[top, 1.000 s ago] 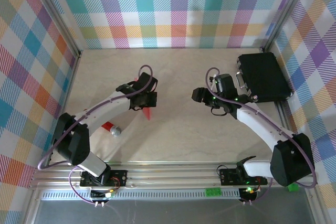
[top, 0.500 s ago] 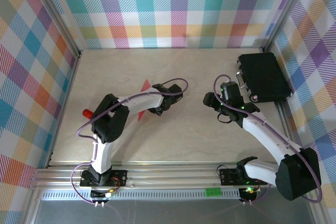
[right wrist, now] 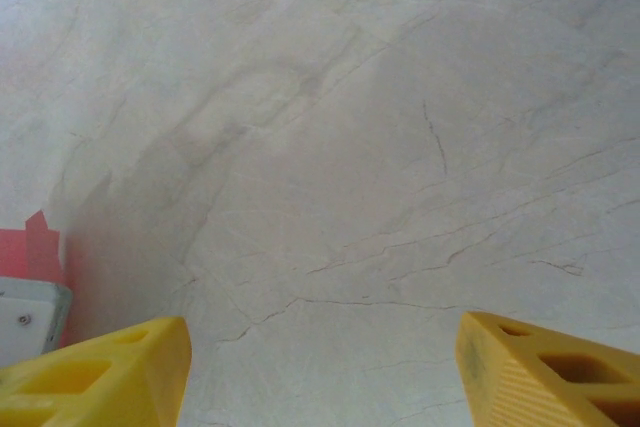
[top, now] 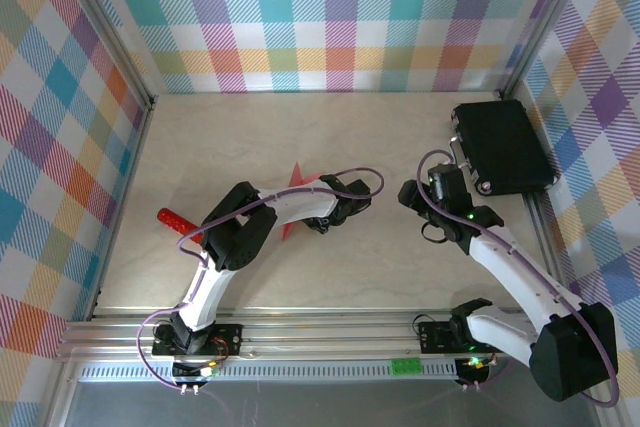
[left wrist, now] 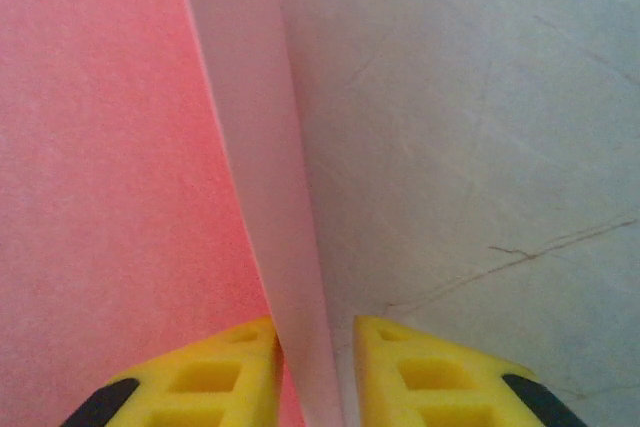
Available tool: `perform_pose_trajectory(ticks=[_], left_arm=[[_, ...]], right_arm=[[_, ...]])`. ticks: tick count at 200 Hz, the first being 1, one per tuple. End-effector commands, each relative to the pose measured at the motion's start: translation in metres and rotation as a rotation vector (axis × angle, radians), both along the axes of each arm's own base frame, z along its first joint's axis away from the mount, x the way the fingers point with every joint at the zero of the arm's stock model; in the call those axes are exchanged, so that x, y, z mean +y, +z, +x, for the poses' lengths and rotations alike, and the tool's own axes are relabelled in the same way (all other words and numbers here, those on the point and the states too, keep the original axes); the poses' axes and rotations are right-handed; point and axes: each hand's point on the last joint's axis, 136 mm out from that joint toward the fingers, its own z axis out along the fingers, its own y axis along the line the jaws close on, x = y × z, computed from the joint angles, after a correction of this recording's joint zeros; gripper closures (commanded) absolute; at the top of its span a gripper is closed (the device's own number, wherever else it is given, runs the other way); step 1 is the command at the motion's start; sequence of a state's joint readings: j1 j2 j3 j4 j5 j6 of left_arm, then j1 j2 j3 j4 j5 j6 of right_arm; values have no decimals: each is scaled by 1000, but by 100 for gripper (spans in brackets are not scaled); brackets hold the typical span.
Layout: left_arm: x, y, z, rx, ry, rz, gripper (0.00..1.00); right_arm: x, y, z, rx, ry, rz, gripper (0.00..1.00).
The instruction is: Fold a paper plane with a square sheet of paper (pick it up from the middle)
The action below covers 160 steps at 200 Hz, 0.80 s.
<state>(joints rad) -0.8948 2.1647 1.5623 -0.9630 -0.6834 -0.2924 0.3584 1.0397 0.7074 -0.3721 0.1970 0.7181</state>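
We see a black case (top: pixel 502 147) lying at the far right of the table (top: pixel 200 137), and a small red object (top: pixel 170 217) well apart at the left.

The paper plane (top: pixel 297 179) lay near the middle of the tabletop (top: pixel 200 137), partly under the left arm. 1 upright fold of it stood between the 2 fingers of the left gripper (left wrist: pixel 315 372). The right gripper (top: pixel 409 195) hung to the right of the plane, apart from it. Behind that gripper, the case (top: pixel 502 147) sat in the far right corner. A small rod (top: pixel 176 220) lay near the left edge, well apart from the plane.
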Motion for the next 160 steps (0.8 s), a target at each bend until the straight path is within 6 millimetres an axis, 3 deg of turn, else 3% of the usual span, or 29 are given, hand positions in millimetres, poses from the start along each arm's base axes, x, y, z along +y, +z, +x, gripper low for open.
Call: perform_pose_trajectory(ticks=[1,45,73,119,140,160], left_arm=[[-12,9,-8,-3,32,-102,74],[-16,-1,-18,31,53,-144,75],[-25,6,-25,38,57,-188,74],[-62,13,-65,176,134,-561,67],[-69,23,-79,207,150,-687,61],[-62,35,-84,218,172,-776,54]], right_arm=[[-11,-1,-3,-4,-52,-8,29],[-8,-4,-2,13,-46,2,29],[-7,-5,-1,15,-47,8,29],[11,-6,5,18,38,46,25],[17,-9,8,27,73,45,23],[24,-10,12,30,107,56,22]])
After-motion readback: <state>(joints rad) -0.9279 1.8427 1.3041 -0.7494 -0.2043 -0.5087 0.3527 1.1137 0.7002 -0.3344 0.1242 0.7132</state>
